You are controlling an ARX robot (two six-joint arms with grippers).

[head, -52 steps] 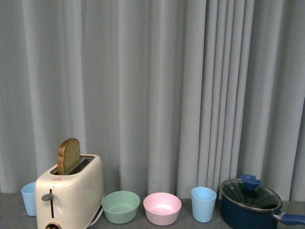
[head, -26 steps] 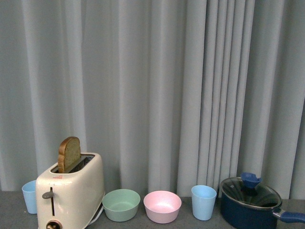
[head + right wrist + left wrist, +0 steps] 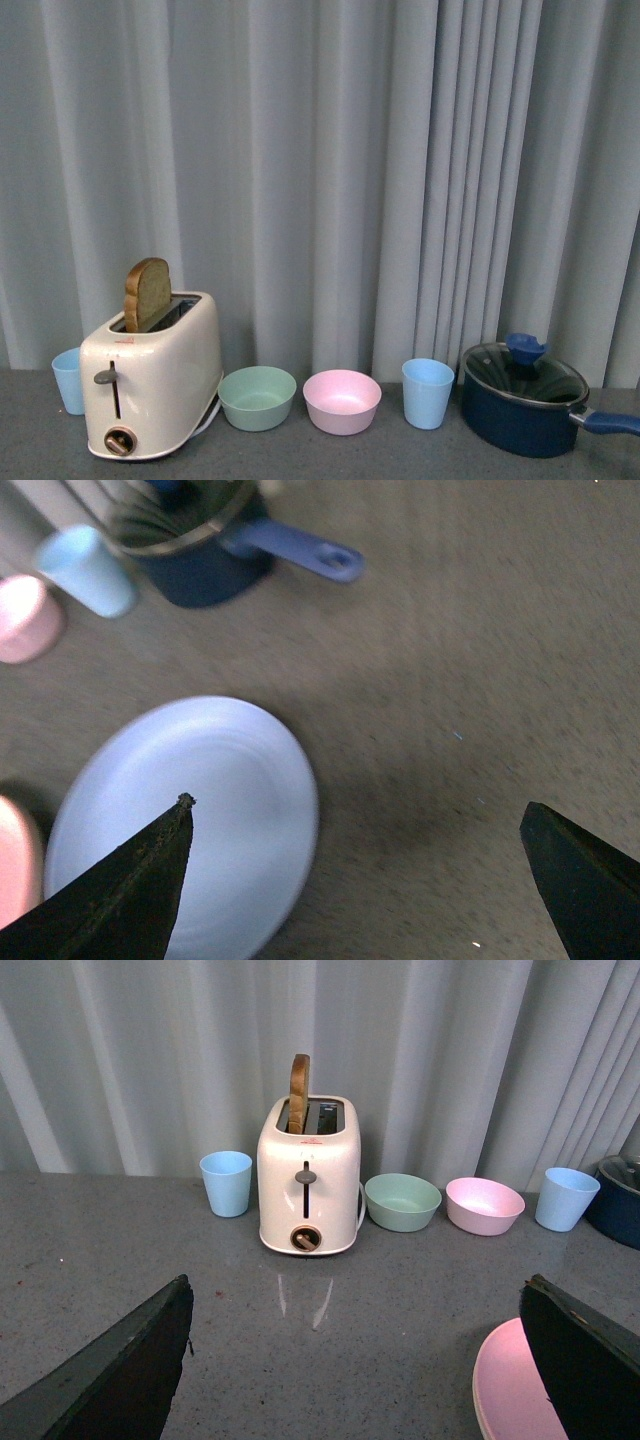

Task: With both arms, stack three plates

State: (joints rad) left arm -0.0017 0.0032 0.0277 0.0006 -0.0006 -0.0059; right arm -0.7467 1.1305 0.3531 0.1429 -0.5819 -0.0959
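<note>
A light blue plate (image 3: 200, 810) lies flat on the grey table in the right wrist view. My right gripper (image 3: 355, 870) hangs open above the table, one finger over the plate's rim, the other over bare table. A pink plate's edge (image 3: 12, 860) shows beside the blue one. In the left wrist view the pink plate (image 3: 510, 1385) lies partly under one finger (image 3: 585, 1360) of my left gripper (image 3: 355, 1360), which is open and empty above the table. The beige plate is out of view. Neither gripper and no plate shows in the front view.
Along the curtain stand a blue cup (image 3: 68, 380), a cream toaster (image 3: 155, 385) with a toast slice, a green bowl (image 3: 257, 397), a pink bowl (image 3: 342, 401), a second blue cup (image 3: 427, 393) and a lidded dark blue saucepan (image 3: 525, 400) with its handle pointing right.
The front view has shifted: the objects along the curtain sit higher in the picture now, and more of the table shows in front of them.
</note>
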